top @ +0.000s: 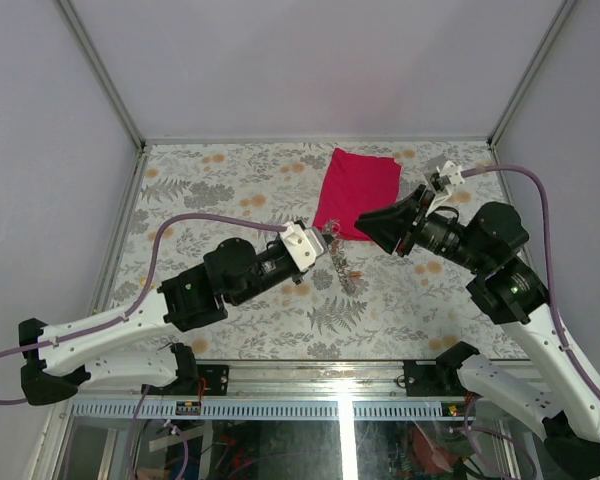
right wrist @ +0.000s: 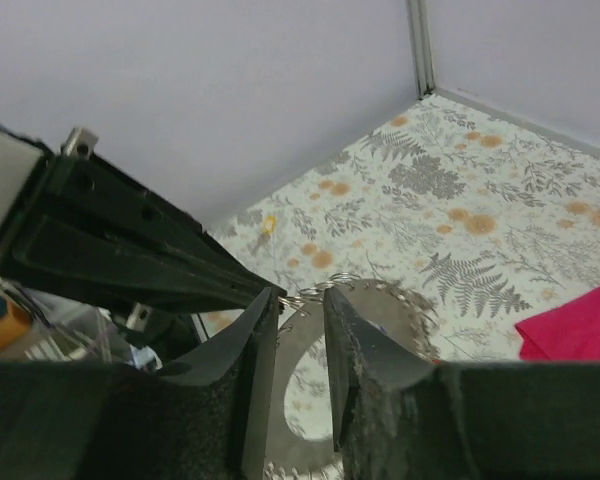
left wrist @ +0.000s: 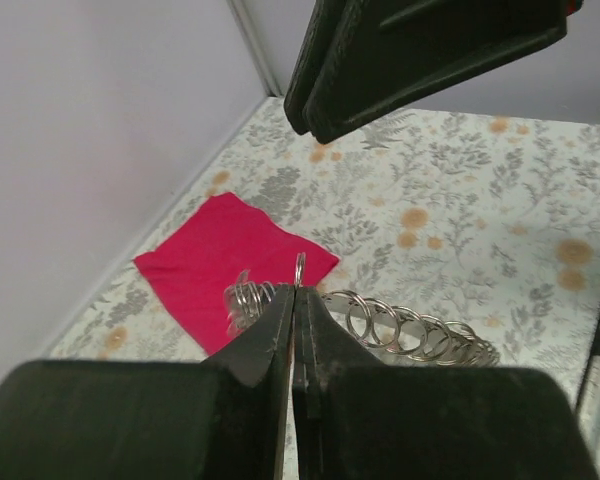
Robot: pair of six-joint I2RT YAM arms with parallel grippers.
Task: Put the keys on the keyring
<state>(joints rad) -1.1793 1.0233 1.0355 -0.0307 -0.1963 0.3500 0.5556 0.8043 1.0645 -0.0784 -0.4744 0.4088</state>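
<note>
The keyring (right wrist: 302, 352) is a flat grey metal band edged with several small wire rings (left wrist: 412, 328), and it hangs well above the table. My left gripper (left wrist: 298, 292) is shut on one thin ring at the band's edge; from above it (top: 327, 238) sits mid-table. My right gripper (right wrist: 300, 300) faces it with the jaws a little apart. The grey band shows through that gap, and wire loops lie at the fingertips. From above, the right gripper (top: 362, 222) almost meets the left one. Of the keys I see only an orange speck (top: 352, 272) under the ring.
A red folded cloth (top: 357, 192) lies flat at the back, just behind the two grippers. The floral table (top: 220, 190) is closed in by walls with metal corner posts. In the left wrist view the right gripper's black fingers (left wrist: 420, 60) fill the top.
</note>
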